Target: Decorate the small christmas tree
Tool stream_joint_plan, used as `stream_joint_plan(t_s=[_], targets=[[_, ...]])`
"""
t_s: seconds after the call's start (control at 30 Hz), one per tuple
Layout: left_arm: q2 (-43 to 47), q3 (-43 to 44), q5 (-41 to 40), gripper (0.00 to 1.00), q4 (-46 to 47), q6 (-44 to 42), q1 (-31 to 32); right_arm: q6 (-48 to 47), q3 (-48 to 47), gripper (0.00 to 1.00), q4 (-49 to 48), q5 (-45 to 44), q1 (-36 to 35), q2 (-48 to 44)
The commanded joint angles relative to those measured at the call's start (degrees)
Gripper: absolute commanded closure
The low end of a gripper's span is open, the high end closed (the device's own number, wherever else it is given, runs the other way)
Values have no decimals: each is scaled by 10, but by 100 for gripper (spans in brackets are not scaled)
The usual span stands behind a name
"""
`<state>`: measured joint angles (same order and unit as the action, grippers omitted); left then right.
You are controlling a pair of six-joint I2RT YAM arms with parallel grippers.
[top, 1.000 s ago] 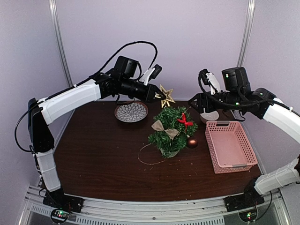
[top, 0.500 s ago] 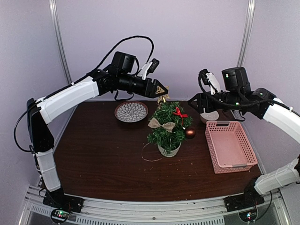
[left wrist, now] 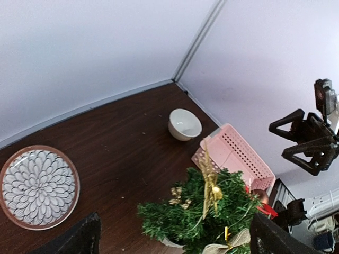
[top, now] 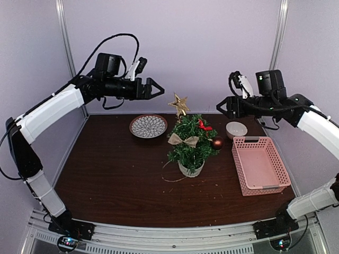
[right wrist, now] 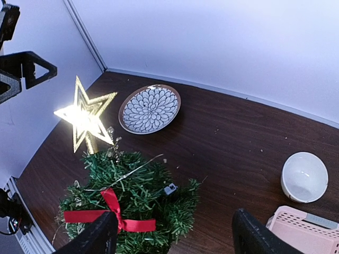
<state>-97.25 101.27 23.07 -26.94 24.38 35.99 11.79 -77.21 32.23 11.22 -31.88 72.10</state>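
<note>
- The dark wooden table (top: 106, 174) carries everything, with pale walls behind it and to either side.
- The left arm reaches in high over the far left. The left gripper (top: 159, 88) hangs in the air, left of the tree top, its fingers spread wide with nothing between them.
- The right gripper (top: 219, 107) is raised near the bowl and points toward the tree, its jaws wide apart and holding nothing.
- A pink slotted basket (top: 260, 165) sits at the right side of the table.
- The small christmas tree (top: 192, 151) stands upright in its white pot near the middle of the table, between the plate and the basket. Neither gripper touches it.
- A round flower-patterned plate (top: 148, 126) lies at the far side, left of the tree.
- A small white bowl (top: 236, 129) sits just beyond the basket's far edge.
- A gold star (top: 179, 103) stands upright on the tree top.
- A burlap bow (top: 183, 141) sits on the tree's front, and a red bow (top: 204, 125) higher on its right.
- A copper bauble (top: 216, 143) is at the tree's right edge. I cannot tell whether it hangs or rests.
- A thin wire loop (top: 168, 179) lies on the table by the pot.
</note>
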Motion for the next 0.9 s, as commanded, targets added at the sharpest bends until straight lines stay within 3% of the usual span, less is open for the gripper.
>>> stream_joint_plan(t_s=[0.0,0.3,0.47,0.67,0.87], targets=[[36,-12,-7,2,-42,57,-79,6,-29,22,-9,48,56,3],[59,-53,-91,2,-202,46,-236,36,8,16,-4,111,207,-9],[56,-125,-127,2,-234,25,-241,84,122,11,-38,127,270,-40],[74,-293,-115,2,-146,76,-237,107,260,5,-99,124,282,-84],[76,-329,-142,2,-123,81,-220,107,296,1,-120,126,282,-91]])
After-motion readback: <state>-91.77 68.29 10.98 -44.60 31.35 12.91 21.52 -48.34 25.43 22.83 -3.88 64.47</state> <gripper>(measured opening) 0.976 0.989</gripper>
